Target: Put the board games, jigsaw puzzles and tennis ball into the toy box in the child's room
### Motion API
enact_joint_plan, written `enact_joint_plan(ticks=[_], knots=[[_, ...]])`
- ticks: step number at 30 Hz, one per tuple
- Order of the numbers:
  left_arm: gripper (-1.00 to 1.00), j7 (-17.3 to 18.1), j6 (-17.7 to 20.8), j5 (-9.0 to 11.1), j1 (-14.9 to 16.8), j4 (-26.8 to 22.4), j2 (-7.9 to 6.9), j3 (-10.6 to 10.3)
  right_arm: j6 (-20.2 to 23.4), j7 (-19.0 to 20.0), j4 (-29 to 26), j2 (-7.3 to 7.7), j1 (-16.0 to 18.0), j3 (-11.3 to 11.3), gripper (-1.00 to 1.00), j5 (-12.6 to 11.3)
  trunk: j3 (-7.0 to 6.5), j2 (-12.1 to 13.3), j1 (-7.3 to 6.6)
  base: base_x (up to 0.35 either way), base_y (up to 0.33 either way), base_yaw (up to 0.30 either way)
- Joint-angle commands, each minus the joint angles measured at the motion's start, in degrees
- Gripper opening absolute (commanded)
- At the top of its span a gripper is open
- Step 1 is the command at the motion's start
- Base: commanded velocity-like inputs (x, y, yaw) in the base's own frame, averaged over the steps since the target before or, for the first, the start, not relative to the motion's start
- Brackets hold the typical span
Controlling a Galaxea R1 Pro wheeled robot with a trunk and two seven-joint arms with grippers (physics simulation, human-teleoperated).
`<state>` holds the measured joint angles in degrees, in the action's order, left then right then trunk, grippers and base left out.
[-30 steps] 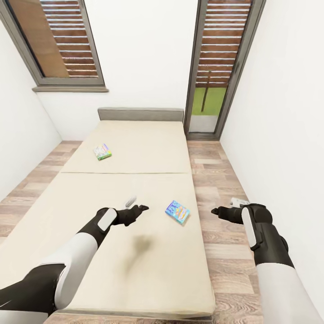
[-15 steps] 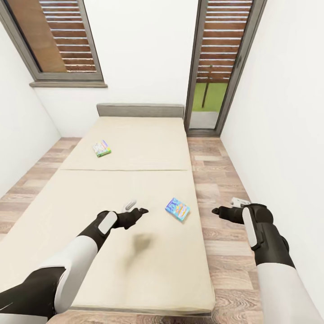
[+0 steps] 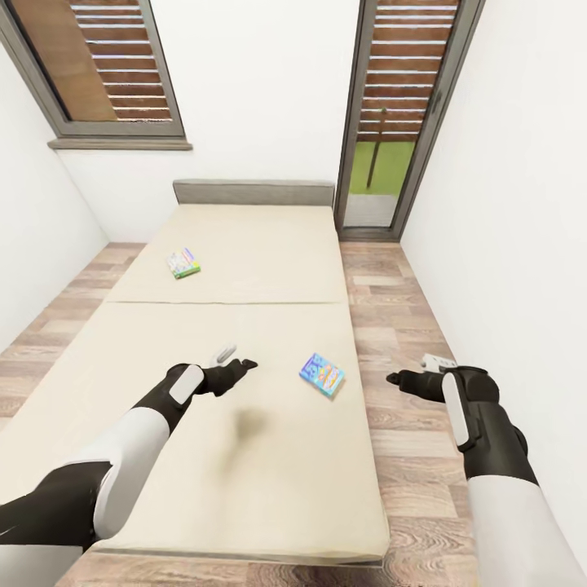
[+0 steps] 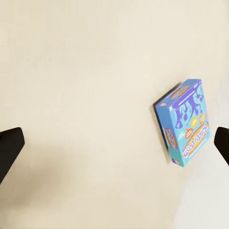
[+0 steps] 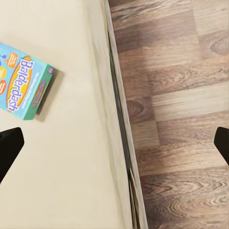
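Note:
Two board games lie on the beige bed [image 3: 244,456]. A small blue one [image 3: 321,374] sits near the bed's right edge, and it also shows as the blue box [image 4: 186,121] and as the "Balderdash" box [image 5: 21,81]. A green-edged one [image 3: 183,263] lies farther up on the left. My left gripper [image 3: 238,368] hovers open over the mattress, left of the blue box, fingertips [image 4: 9,148] wide apart. My right gripper [image 3: 405,377] hangs open over the floor beside the bed, right of that box. The toy box, table, jigsaw puzzles and tennis ball are out of view.
The bed has a grey headboard [image 3: 254,192] against the far white wall. Wood-plank floor [image 3: 399,326] runs along both sides, with a white wall close on the right. A shuttered window [image 3: 106,65] and a glass door [image 3: 391,122] stand behind.
The whole picture has shifted, so the camera has moved and the bed sits slightly higher in view. My left gripper has drifted a little left, away from the blue box.

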<state>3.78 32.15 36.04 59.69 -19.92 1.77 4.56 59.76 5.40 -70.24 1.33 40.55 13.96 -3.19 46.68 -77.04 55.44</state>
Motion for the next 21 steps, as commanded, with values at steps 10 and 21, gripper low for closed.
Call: enact_joint_plan(ticks=[10, 21], knots=[[1.00, -3.2, 3.3, 0.1, 4.1, 0.1, -1.51, 0.7, 0.2, 0.1, -1.2, -0.08, -0.1, 0.1, 1.00, -0.2, 0.98, 0.0, 0.00, 0.000, 0.000, 0.000], [1.00, -3.7, 5.3, 0.4, 5.4, 0.1, -1.63, 0.7, 0.2, 0.1, -1.7, -0.10, -0.2, 0.1, 1.00, -0.2, 2.01, 0.0, 0.00, 0.000, 0.000, 0.000]])
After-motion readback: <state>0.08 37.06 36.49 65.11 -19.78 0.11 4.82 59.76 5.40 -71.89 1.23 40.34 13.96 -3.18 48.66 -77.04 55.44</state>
